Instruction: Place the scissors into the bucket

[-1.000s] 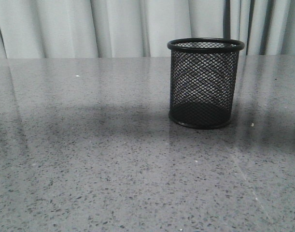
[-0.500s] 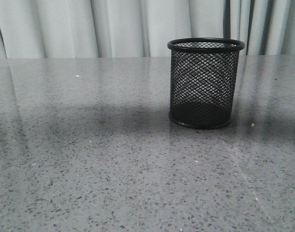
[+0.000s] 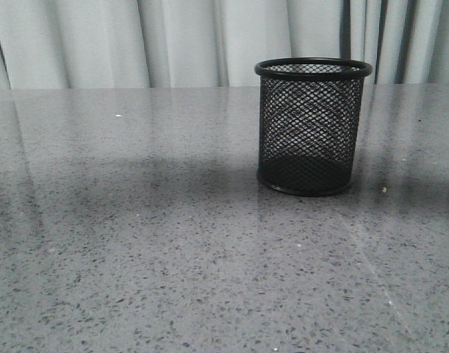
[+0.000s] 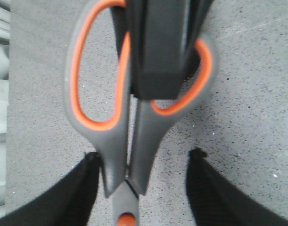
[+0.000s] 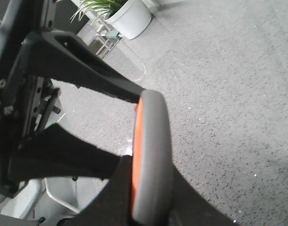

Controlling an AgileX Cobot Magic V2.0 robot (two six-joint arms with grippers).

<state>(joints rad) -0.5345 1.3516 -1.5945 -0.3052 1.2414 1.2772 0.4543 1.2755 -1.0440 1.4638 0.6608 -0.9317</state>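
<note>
The scissors (image 4: 118, 141) are held between the two arms, handles apart from the speckled grey counter (image 3: 136, 257) that shows behind them. They are out of the front view. In the left wrist view their grey loops lined in orange fill the picture, with the orange pivot dot (image 4: 127, 219) at the edge.

The right jaws are clamped on the handles: one black finger (image 4: 155, 47) lies flat across the inner side of the smaller loop, and in the right wrist view the handle stands edge-on between the dark fingers. The left jaws stand open around the neck just behind the pivot. One finger (image 4: 82, 188) touches the grey neck and the other (image 4: 205, 188) stands apart from it.

The wire-mesh bucket (image 3: 312, 125) stands upright on the counter, right of centre, before a pale curtain (image 3: 99, 44). A potted plant (image 5: 127, 16) shows far off in the right wrist view.
</note>
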